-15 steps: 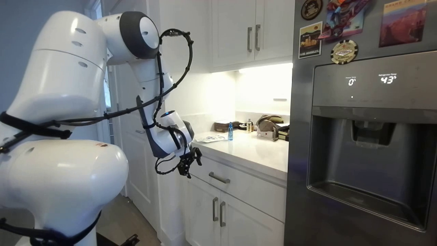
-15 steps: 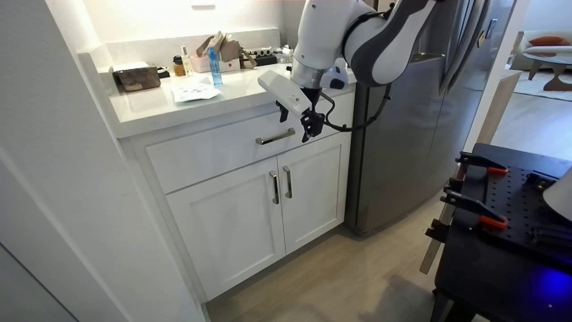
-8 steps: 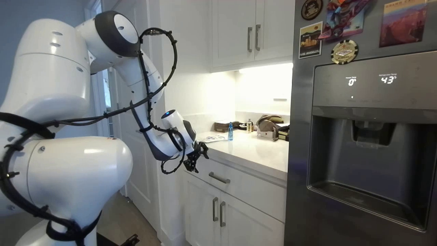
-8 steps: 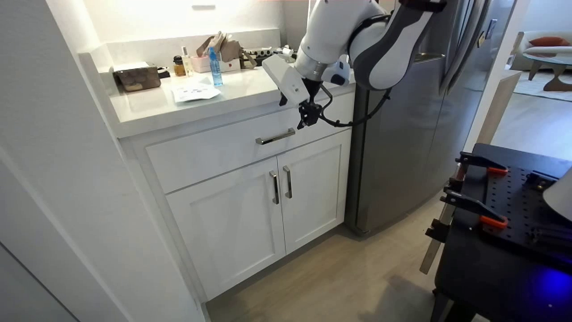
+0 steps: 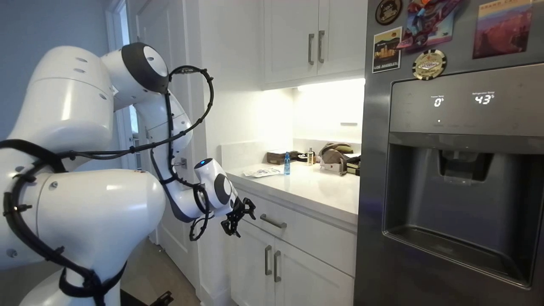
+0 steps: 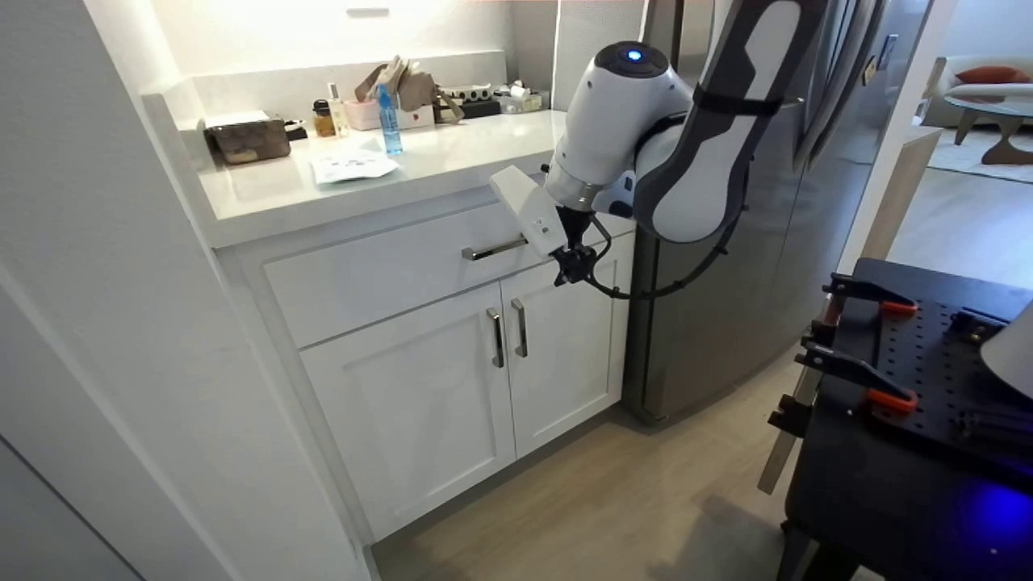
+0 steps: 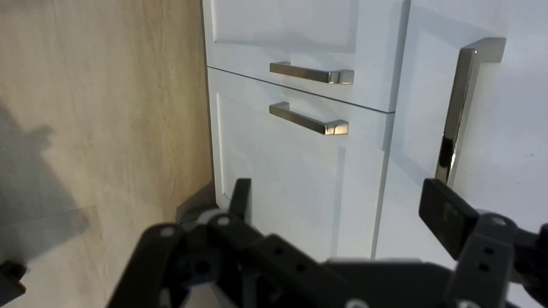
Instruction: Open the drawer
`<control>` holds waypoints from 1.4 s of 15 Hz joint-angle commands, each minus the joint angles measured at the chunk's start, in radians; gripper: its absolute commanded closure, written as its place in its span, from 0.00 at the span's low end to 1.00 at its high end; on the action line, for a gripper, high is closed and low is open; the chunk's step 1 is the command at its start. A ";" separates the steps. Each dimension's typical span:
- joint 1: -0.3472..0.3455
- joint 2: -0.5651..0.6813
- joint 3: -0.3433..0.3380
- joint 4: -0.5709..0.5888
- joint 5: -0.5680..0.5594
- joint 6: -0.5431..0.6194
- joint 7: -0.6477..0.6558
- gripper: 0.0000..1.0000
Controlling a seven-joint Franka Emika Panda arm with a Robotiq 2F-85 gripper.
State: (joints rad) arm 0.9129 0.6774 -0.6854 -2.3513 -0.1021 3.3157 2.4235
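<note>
The drawer [image 6: 428, 262] is closed flush, beneath the countertop [image 6: 456, 149] and above the left cabinet door [image 6: 407, 411] and right cabinet door [image 6: 569, 355]. Its silver bar handle [image 7: 454, 107] is not grasped: the gripper [image 7: 338, 194] has its fingers [image 7: 447, 216] spread wide with nothing between them, the upper one hiding the bar's right end; whether it touches cannot be told.

Over the last moment the gripper has come down in front of the cabinet while the drawer stayed put. That looks like lining up, though perhaps now slightly low; a small rise would likely let the fingers straddle the bar.

The left door handle [image 7: 299, 72] and right door handle [image 7: 297, 119], just below, might snag the lower finger. The blue spray bottle [image 6: 388, 121] sits above the drawer's path; the refrigerator [image 6: 718, 323] stands to the right.
</note>
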 commanded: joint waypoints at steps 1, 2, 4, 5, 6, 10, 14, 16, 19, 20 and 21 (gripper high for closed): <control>-0.018 0.070 0.054 0.016 0.221 0.094 -0.149 0.00; -0.032 0.080 0.077 0.021 0.280 0.113 -0.196 0.00; -0.053 0.098 0.116 0.031 0.388 0.151 -0.286 0.00; -0.058 0.103 0.132 0.037 0.437 0.165 -0.329 0.00; -0.069 0.108 0.150 0.043 0.481 0.190 -0.374 0.00; 0.017 0.141 0.052 0.124 0.431 0.150 -0.308 0.00; 0.031 0.192 0.022 0.196 0.435 0.147 -0.295 0.00; 0.017 0.220 0.023 0.224 0.436 0.147 -0.289 0.00; -0.008 0.259 0.025 0.255 0.434 0.147 -0.284 0.00; -0.019 0.269 0.028 0.263 0.430 0.147 -0.283 0.00; -0.033 0.280 0.032 0.275 0.428 0.147 -0.282 0.00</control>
State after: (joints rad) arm 0.9077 0.9183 -0.6511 -2.1229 0.3282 3.4624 2.1114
